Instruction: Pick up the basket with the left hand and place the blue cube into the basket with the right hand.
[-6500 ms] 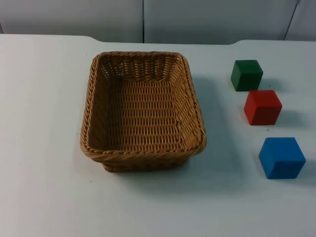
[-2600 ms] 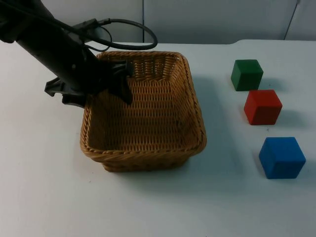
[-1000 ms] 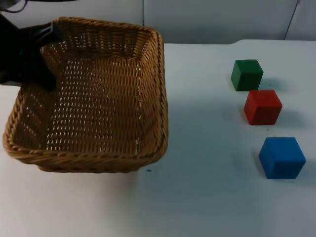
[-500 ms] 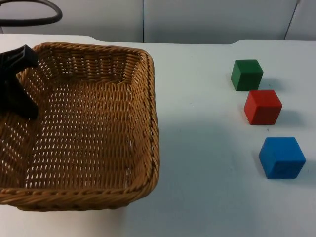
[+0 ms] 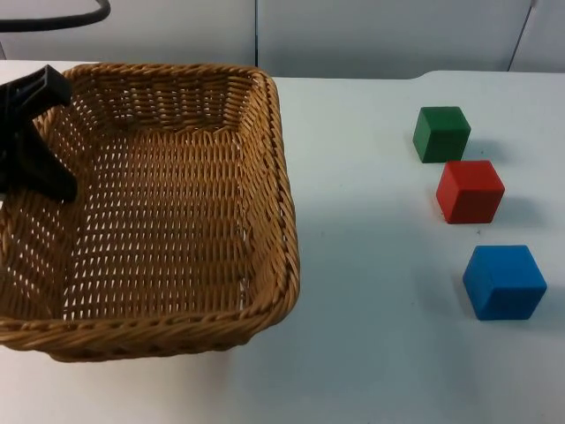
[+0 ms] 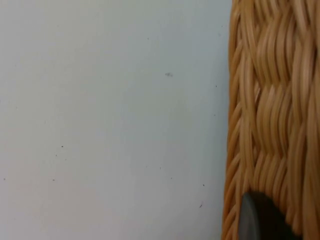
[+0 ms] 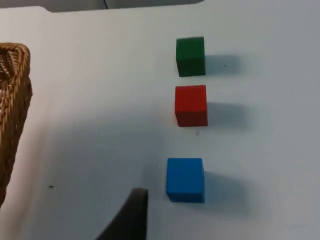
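left gripper (image 5: 31, 132) clamped on brown woven wicker basket (image 5: 177, 203) rim, frame left | right gripper (image 7: 131, 220) above bench, fingers unclear | blue cube (image 5: 504, 282) on white bench (image 5: 371, 336), lower right

No text, label, brand, number or sign can be read anywhere in these views. No marking is carried by the wicker basket (image 5: 168, 203), the blue cube (image 5: 504, 282), the red cube (image 5: 469, 191), the green cube (image 5: 440, 133) or the white counter (image 5: 371, 353).
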`<action>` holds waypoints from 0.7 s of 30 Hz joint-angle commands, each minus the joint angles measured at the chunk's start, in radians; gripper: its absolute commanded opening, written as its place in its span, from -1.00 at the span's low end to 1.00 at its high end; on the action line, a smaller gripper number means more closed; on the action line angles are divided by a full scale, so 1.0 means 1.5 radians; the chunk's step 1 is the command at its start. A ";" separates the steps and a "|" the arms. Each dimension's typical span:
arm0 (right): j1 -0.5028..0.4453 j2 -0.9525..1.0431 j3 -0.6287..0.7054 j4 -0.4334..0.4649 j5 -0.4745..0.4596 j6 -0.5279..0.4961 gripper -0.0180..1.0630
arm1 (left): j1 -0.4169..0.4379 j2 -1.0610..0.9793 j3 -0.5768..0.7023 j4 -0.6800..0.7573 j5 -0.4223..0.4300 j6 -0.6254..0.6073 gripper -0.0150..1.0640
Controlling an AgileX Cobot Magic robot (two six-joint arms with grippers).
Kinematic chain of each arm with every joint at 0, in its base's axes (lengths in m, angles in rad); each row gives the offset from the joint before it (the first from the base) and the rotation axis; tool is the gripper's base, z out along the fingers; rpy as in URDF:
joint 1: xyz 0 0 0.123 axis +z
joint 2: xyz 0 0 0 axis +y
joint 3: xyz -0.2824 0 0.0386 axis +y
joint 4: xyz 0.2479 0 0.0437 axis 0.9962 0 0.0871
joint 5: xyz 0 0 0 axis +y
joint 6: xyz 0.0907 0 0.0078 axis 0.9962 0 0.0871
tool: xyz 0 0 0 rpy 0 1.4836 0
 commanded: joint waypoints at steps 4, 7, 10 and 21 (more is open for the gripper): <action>-0.002 0.127 -0.005 0.009 -0.049 0.010 0.88 | 0.000 -0.010 0.000 -0.021 0.010 0.009 -0.98; 0.010 0.163 -0.005 0.003 -0.080 0.010 0.88 | 0.000 -0.010 0.000 -0.021 0.011 0.009 -0.98; 0.068 0.219 -0.005 -0.059 -0.128 0.078 0.88 | 0.000 -0.010 0.000 -0.021 0.016 0.009 -0.98; 0.298 0.398 -0.005 -0.478 -0.149 0.598 0.88 | 0.000 -0.010 0.000 -0.021 0.016 0.011 -0.98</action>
